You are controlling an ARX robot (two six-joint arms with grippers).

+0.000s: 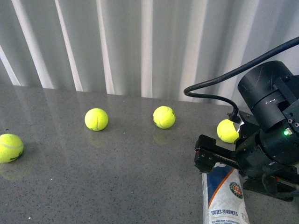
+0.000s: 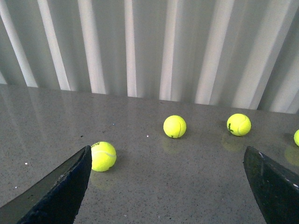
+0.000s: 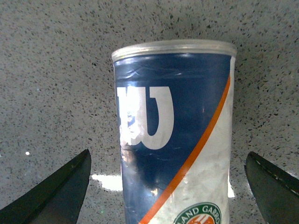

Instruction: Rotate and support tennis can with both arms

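The tennis can (image 1: pixel 223 196) lies on its side on the grey table at the front right, white and orange label up. In the right wrist view the can (image 3: pixel 187 93) shows its navy label with the white "W" and its metal rim (image 3: pixel 174 48). My right gripper (image 3: pixel 167 154) is open and straddles the can, one finger on each side, both apart from it. The right arm (image 1: pixel 268 135) hangs over the can. My left gripper (image 2: pixel 166 149) is open and empty above bare table. The left arm is out of the front view.
Several yellow-green tennis balls lie loose on the table: one far left (image 1: pixel 10 148), two in the middle (image 1: pixel 96 119) (image 1: pixel 164 117), one beside the right arm (image 1: pixel 228 131). A pleated white curtain (image 1: pixel 140 42) closes the back. A black cable (image 1: pixel 210 91) loops from the right arm.
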